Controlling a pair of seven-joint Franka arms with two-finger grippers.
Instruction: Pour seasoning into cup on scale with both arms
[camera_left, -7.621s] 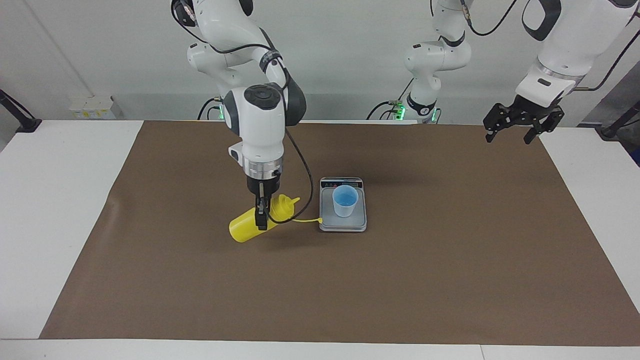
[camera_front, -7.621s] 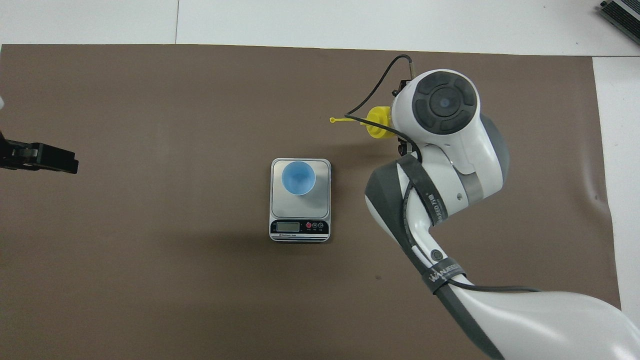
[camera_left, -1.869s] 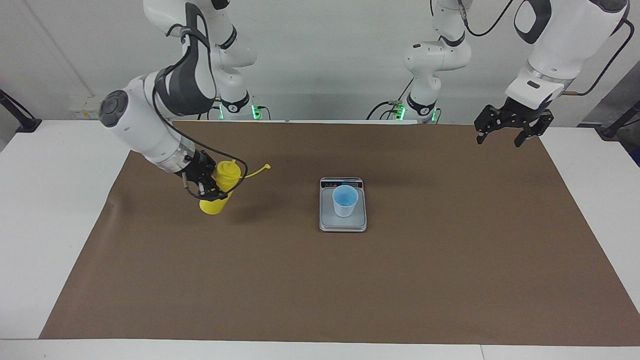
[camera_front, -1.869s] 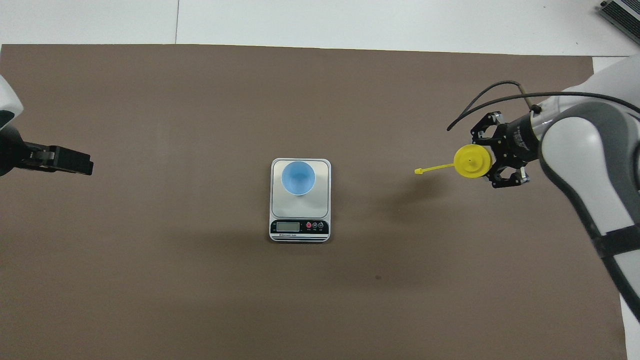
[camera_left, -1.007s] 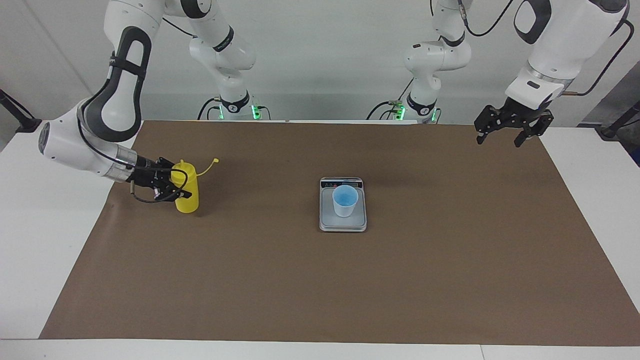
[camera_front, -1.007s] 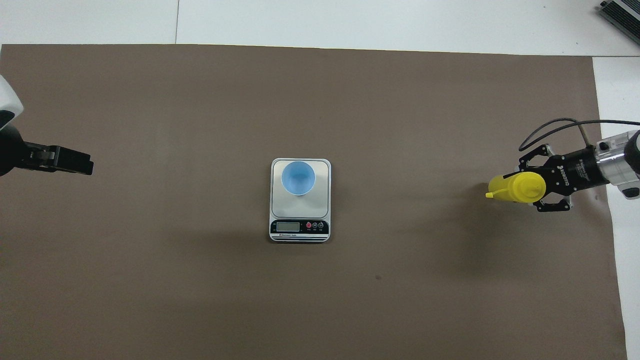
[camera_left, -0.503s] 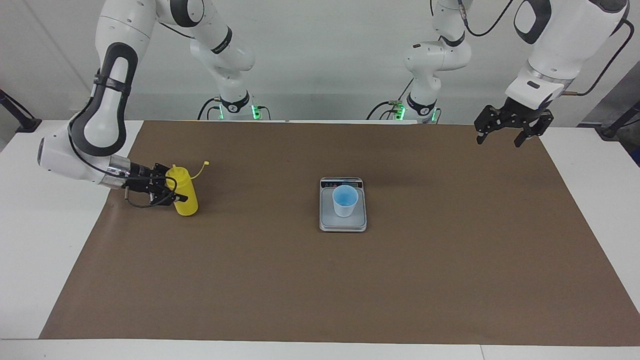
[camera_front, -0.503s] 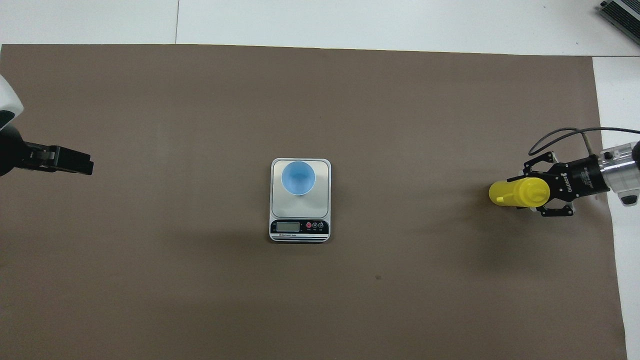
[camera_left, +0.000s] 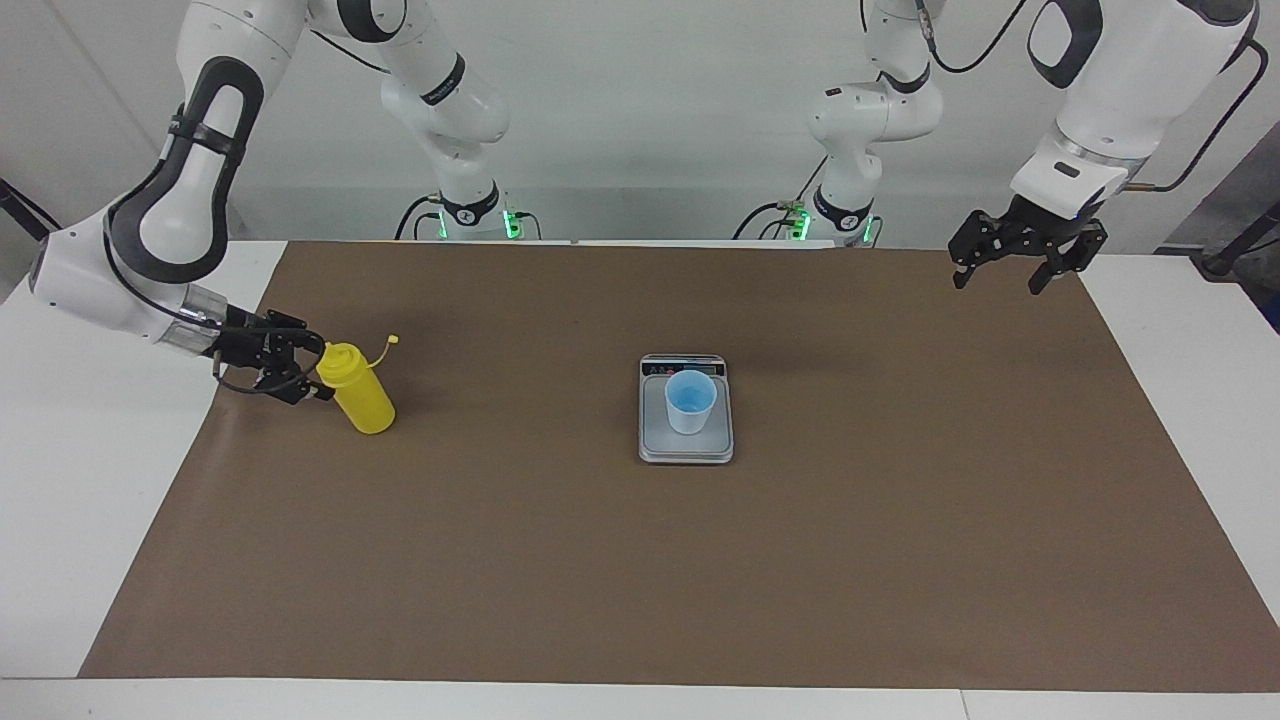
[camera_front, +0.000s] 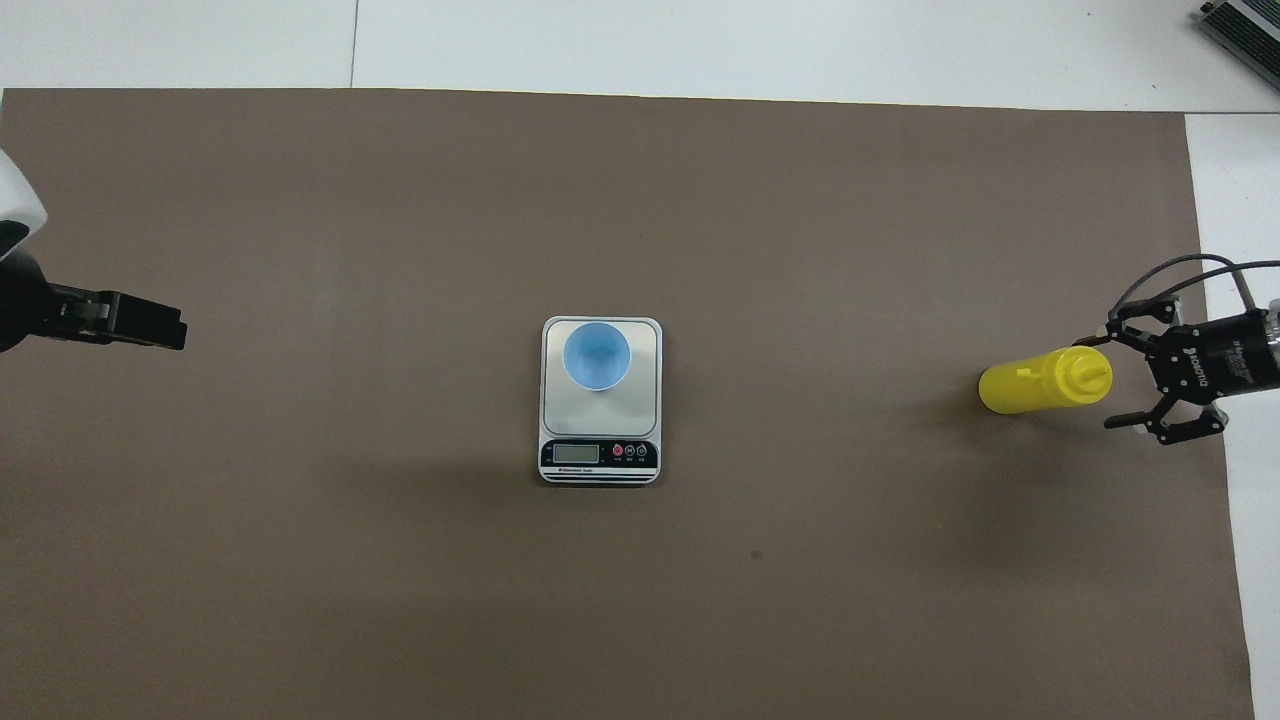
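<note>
The yellow seasoning bottle (camera_left: 358, 394) (camera_front: 1040, 382) rests on the brown mat near the right arm's end of the table. It stands upright, with its nozzle top pointing up. My right gripper (camera_left: 318, 372) (camera_front: 1110, 382) is open, its fingers spread on either side of the bottle's top. I cannot tell whether they touch it. The light blue cup (camera_left: 690, 401) (camera_front: 596, 355) stands upright on the grey scale (camera_left: 686, 451) (camera_front: 643, 400) at mid-table. My left gripper (camera_left: 1008, 270) (camera_front: 150, 330) hangs open and waits above the mat's corner at the left arm's end.
A brown mat (camera_left: 700, 580) (camera_front: 640, 600) covers most of the white table (camera_left: 90, 480). The bottle's small cap on its tether (camera_left: 392, 340) sticks up beside the nozzle. A dark device (camera_front: 1240, 30) sits at the table's farthest corner.
My right gripper has let go of the bottle and opened, drawing back toward the right arm's end. The bottle has gone from tilted in that gripper to standing upright. The left arm has not moved.
</note>
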